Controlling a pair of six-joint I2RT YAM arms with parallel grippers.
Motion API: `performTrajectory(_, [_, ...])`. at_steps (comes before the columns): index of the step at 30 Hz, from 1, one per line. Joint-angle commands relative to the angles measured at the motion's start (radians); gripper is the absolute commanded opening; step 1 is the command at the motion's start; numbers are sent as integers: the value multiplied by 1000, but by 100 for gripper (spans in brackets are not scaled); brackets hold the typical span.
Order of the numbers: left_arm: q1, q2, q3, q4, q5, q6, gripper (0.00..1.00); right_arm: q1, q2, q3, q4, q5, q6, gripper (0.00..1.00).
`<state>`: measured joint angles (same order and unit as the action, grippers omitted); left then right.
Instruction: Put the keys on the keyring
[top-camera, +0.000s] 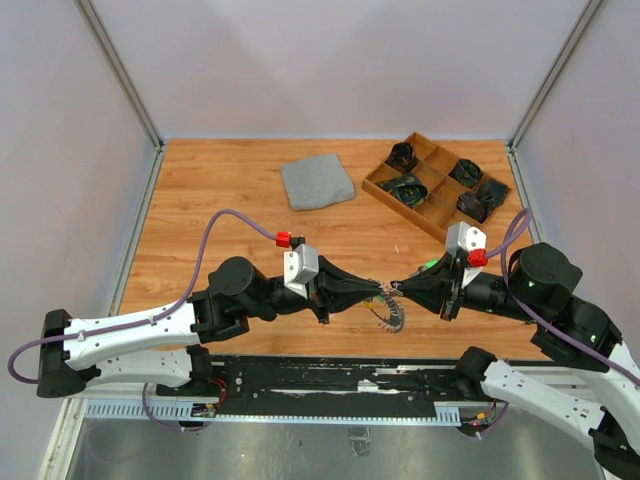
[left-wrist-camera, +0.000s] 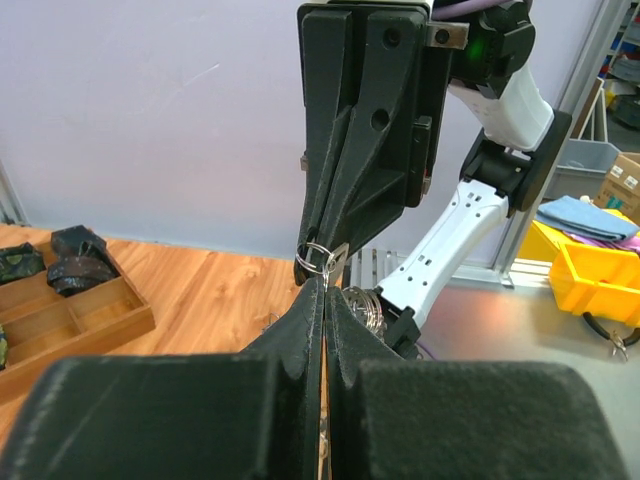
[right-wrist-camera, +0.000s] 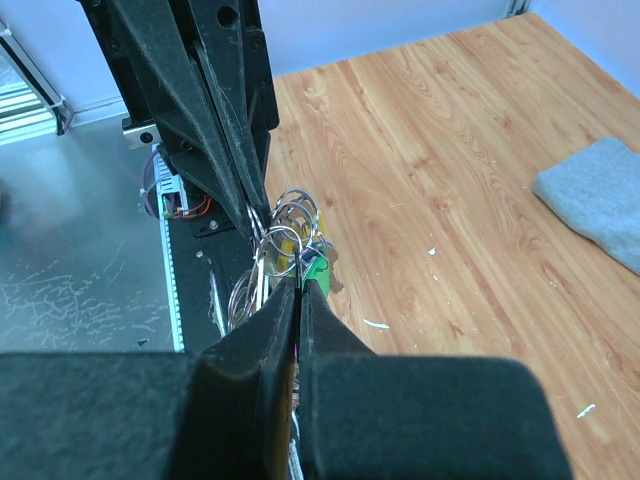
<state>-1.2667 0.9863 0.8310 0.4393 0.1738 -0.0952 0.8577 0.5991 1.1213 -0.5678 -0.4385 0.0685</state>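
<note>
Your left gripper (top-camera: 372, 292) and right gripper (top-camera: 397, 287) both pinch the keyring (top-camera: 390, 313). They meet by the table's (top-camera: 250, 230) near edge.

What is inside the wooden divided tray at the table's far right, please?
Dark bundled items sit in several tray compartments; they cover the floor beneath them.

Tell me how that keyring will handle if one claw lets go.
Likely floppy: the keyring sags in a curve below the left claw and right claw. Its loops look loose in the right wrist view, so it would probably swing. The thin bare metal may slip from a pinch.
</note>
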Motion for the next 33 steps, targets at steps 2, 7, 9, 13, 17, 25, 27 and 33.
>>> performTrajectory(2, [-7, -3, 8, 38, 11, -5, 1, 13, -5, 40, -27, -14, -59, 1])
performTrajectory(7, [-7, 18, 31, 13, 26, 0, 1, 12, 44, 94, -125, -26, -99, 1])
performTrajectory(9, [-7, 32, 43, -1, 32, 3, 1, 13, 64, 110, -152, -32, -109, 0])
performTrajectory(13, [-7, 50, 61, -19, 32, 9, 0, 12, 81, 115, -164, -47, -117, 1])
performTrajectory(17, [-7, 48, 63, -20, 23, 14, 1, 12, 91, 115, -197, -42, -136, 1])
performTrajectory(25, [-7, 46, 65, -28, -12, 23, 1, 13, 69, 114, -238, 25, -173, 1])
performTrajectory(27, [-7, 43, 63, -28, -24, 25, 0, 13, 57, 114, -236, 42, -177, 1])
performTrajectory(33, [-7, 49, 72, -37, -30, 31, 1, 13, 63, 113, -239, 41, -180, 9])
